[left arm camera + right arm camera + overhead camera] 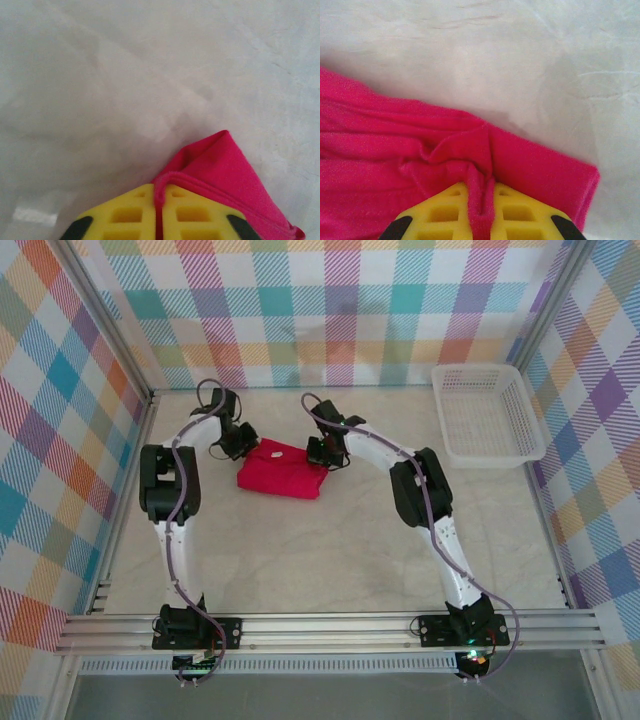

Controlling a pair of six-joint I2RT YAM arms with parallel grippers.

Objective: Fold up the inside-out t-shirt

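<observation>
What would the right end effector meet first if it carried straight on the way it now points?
Most likely the red t-shirt: the right end effector pinches a ridge of it, and more cloth bunches just ahead, though depth is unclear.

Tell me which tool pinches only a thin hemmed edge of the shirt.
The left tool: just a narrow hem of the red t-shirt sits in its grip; the right tool clamps a thick bunched ridge.

The red t-shirt (380, 150) runs off the right wrist view's left edge (bottom too).
</observation>
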